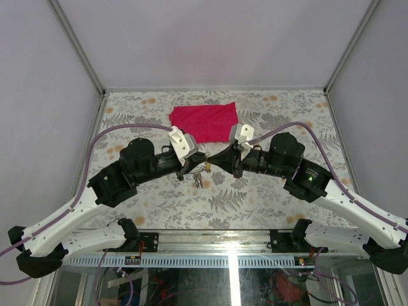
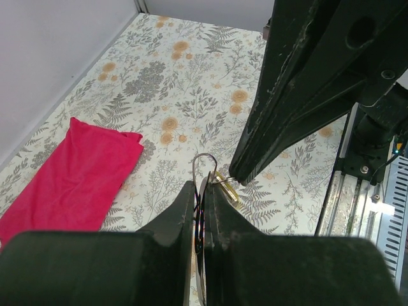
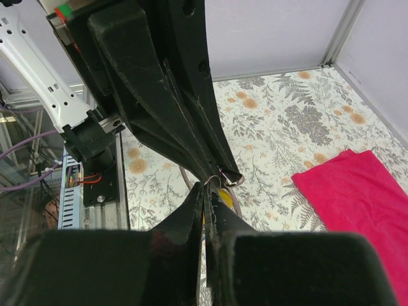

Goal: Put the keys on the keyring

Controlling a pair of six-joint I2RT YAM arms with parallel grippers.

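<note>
Both arms meet nose to nose over the middle of the tabletop point(image 1: 268, 197), just in front of the red cloth point(image 1: 204, 122). The left gripper point(image 2: 201, 191) is clenched on the keyring point(image 2: 204, 155). From its wrist cam you can see the thin wire sandwiched between the two fingers, with a loop of it arcing out past the tips. The right gripper point(image 3: 205, 194) is clamped tight too, tip almost touching the left one's. There's a bit of yellow between its fingers, but honestly I can't tell whether it's pinching the ring or a key. The keys point(image 1: 199, 177) dangle in a little bunch right under where the two tips meet, and one tan key point(image 2: 228, 191) sits just beside the left fingers.
</note>
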